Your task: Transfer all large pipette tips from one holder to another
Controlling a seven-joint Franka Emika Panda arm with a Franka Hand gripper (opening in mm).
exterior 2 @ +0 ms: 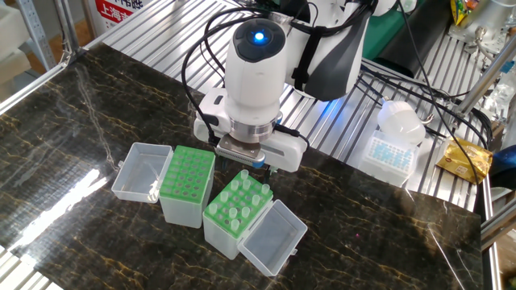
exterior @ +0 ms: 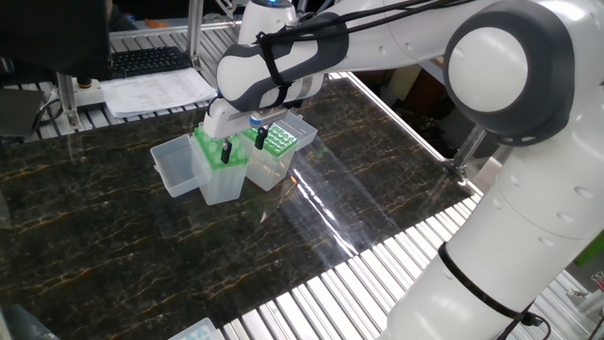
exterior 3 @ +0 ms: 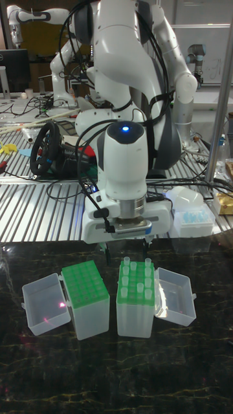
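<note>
Dark marble table (exterior 2: pixel 97 129) — two open tip boxes (exterior 2: pixel 188 186) (exterior 2: pixel 236 212), side by side

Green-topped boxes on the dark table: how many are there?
2, side by side: a bare box and a filled box holding tips. None seems hidden.

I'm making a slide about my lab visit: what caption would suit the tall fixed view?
White robot arm's gripper hovers above two green-topped clear plastic racks: left rack empty, right rack holding pale tapered pipette tips.
</note>
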